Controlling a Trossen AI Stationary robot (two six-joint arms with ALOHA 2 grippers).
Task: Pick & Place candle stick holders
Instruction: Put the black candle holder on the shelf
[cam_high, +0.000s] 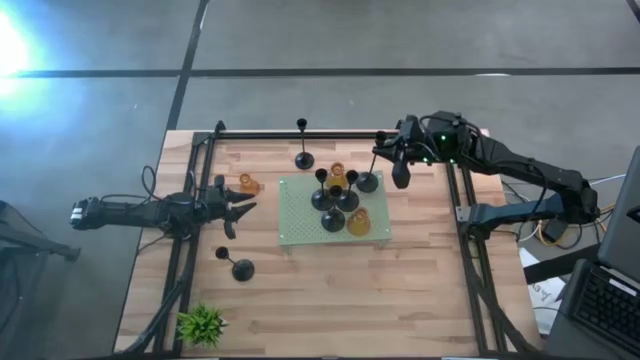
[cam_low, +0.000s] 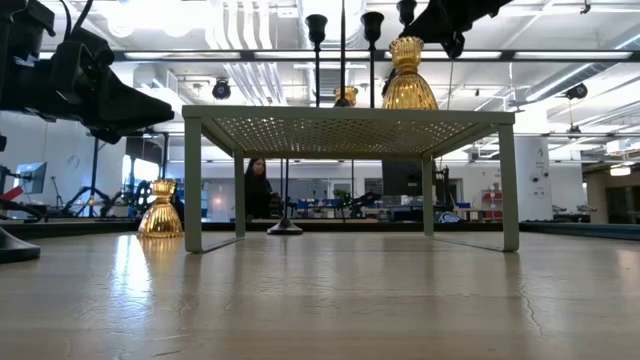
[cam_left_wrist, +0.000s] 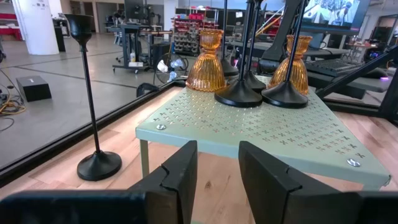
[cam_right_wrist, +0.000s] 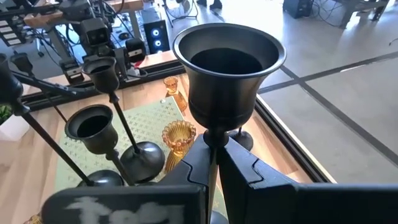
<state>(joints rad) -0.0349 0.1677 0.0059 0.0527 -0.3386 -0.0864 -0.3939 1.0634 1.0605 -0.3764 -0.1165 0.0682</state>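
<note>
Placing step: right pincer clenched on a black holder's stem, base near the mat's far right corner. Next: lower, release. Left pincer released, empty, near the desk's left edge.

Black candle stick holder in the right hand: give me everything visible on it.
The tall black metal-looking candle stick holder has a flared cup on top, a thin stem and a round domed base. The right hand is shut on the stem just under the cup. It leans, its base at the right edge of the pale green perforated mat table; whether the base is touching down cannot be told.
</note>
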